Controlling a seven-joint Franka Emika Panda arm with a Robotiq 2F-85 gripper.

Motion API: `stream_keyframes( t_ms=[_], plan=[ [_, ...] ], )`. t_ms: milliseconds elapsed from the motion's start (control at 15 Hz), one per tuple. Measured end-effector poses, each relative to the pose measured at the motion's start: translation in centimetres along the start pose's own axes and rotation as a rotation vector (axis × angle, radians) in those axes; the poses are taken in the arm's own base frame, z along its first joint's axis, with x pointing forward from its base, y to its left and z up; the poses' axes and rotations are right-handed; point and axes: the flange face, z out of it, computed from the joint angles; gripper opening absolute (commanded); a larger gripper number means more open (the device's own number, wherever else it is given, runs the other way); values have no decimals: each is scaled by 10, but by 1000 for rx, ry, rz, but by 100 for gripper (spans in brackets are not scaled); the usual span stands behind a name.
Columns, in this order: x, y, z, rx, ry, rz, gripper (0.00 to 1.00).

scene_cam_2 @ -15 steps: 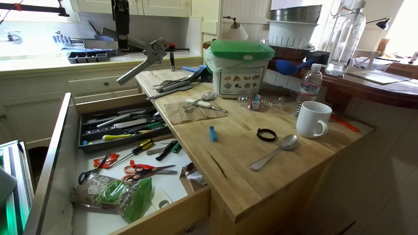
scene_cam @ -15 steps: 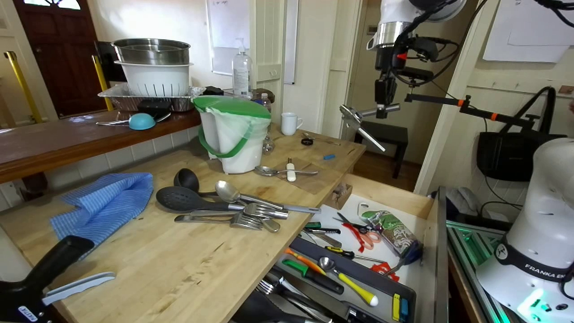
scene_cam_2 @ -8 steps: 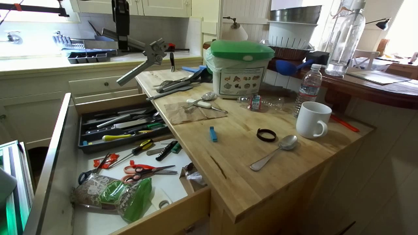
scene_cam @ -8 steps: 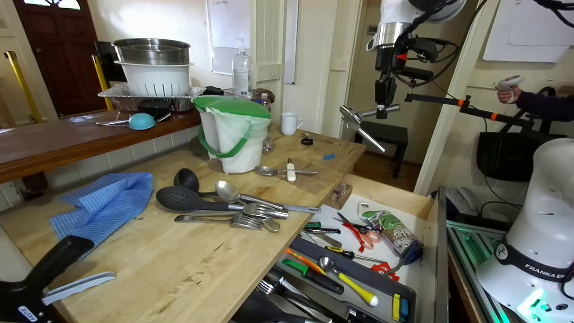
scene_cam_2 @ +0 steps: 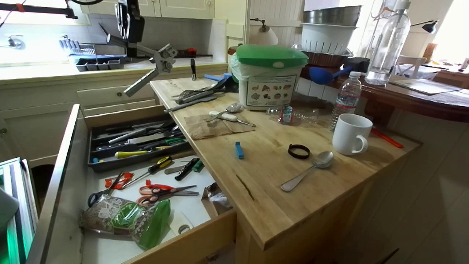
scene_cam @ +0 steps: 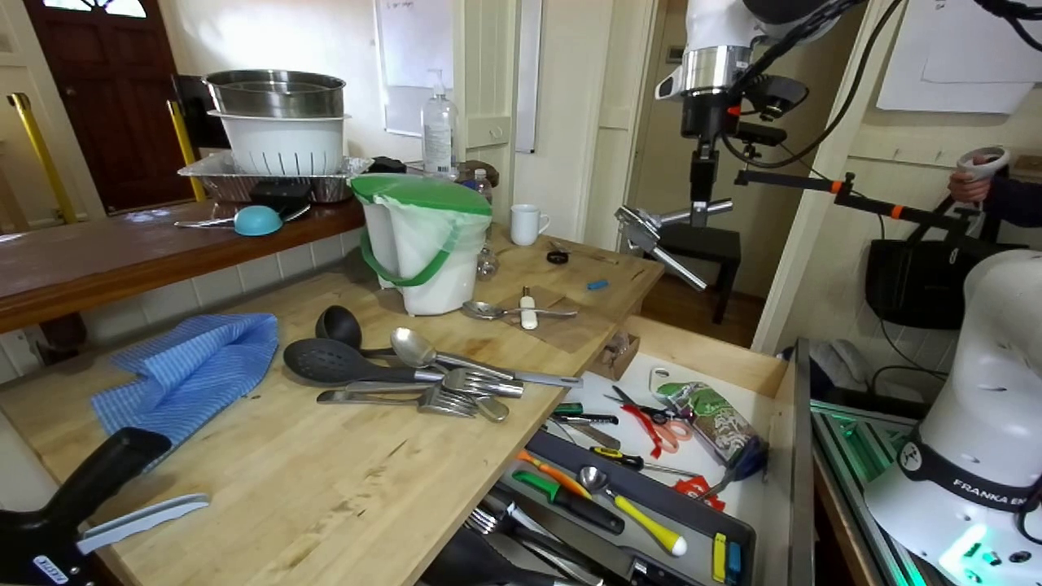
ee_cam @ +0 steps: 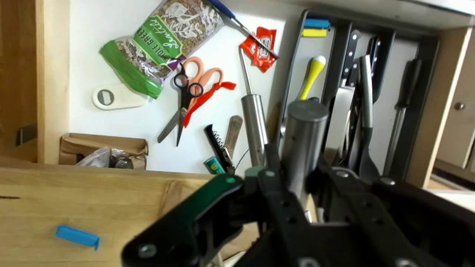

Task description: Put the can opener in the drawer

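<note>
The can opener is a silver metal tool with two tubular handles and a geared head. It also shows in an exterior view and in the wrist view. My gripper is shut on one handle; the other handle slants downward, free. In the wrist view the gripper has the handle between its fingertips. The can opener hangs in the air, well above the open light-wood drawer. The drawer's inside shows below the can opener in the wrist view.
A dark utensil tray fills one end of the drawer. A lentil bag and scissors lie in the other part. The counter beside it bears spoons, forks, a green-lidded bucket and a mug.
In the last half second the gripper has turned slightly and moved a little lower, the can opener still in it. A person's hand with a controller shifted at the right edge of an exterior view.
</note>
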Motion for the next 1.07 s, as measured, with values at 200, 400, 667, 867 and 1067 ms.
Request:
stream_keyframes(
  t_ms=[200,400,667,867,1067],
  plan=[
    [-19,-23,14,13,-82,-148,6],
    [-51,-48,32,29,-176,-284,6],
    [-89,-81,64,-7,-263,-310,6],
    [-112,-106,92,-75,-277,-254,6],
    [-125,-124,125,-145,-234,-190,6]
  ],
)
